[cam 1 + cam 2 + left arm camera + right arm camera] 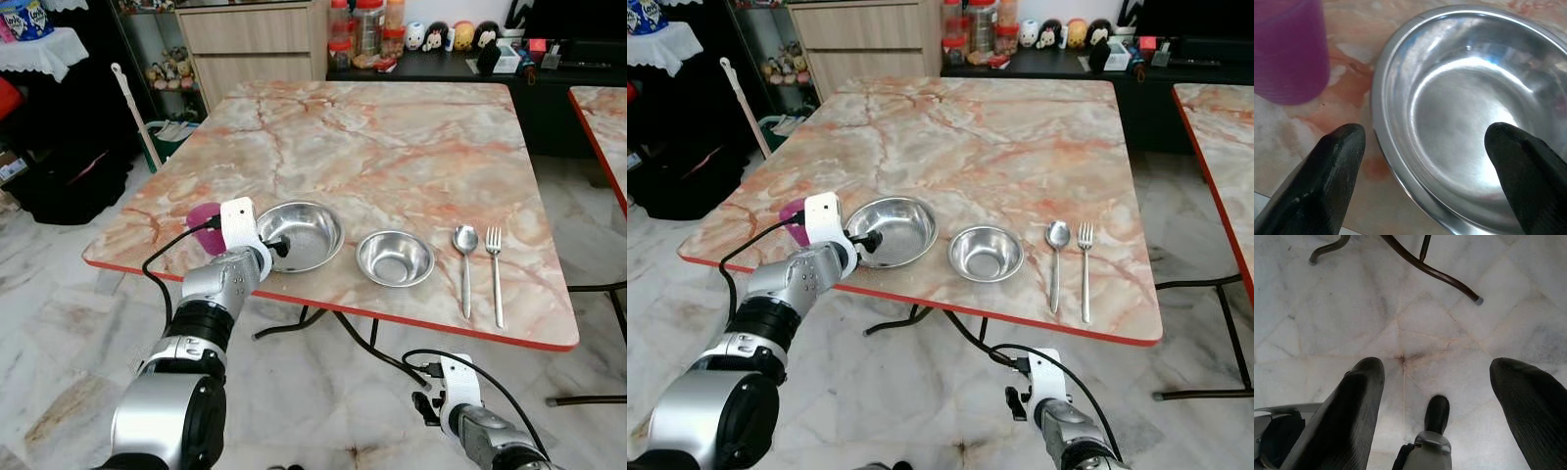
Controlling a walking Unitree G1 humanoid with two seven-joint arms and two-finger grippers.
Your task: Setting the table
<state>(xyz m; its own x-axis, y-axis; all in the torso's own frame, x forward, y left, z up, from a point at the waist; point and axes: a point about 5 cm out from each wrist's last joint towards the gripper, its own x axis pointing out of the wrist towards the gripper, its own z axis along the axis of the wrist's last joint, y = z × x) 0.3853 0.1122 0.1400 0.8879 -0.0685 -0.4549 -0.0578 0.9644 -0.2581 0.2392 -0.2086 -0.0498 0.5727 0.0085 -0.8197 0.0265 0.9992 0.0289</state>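
Two steel bowls sit near the front edge of the marble table (pixel 392 147). The larger steel bowl (pixel 302 233) lies to the robot's left of the smaller steel bowl (pixel 395 258), close beside it but apart. A spoon (pixel 464 264) and a fork (pixel 496 269) lie side by side to the right of the smaller bowl. A pink cup (pixel 203 220) stands just beside the larger bowl on its left, partly hidden by the wrist.

The left gripper (pixel 1425 161) is at the near rim of the larger bowl with its fingers spread wide and nothing between them. In the left wrist view, one finger (pixel 1334 166) is over the tabletop outside the rim, toward the cup; the other finger (pixel 1523 166) is over the bowl's interior. Contact with the rim cannot be confirmed.

The step in hand appears to be gripping the larger bowl by its rim. To do it well:
1. Lower until the rim wall sits between the fingers.
2. Keep the outer finger off the cup.
3. Close firmly; polished steel is likely to slip.
4. Lift level, avoiding the smaller bowl.

The right gripper (pixel 1432 382) hangs idle below table height over the marble floor (pixel 1425 318), fingers apart and empty.
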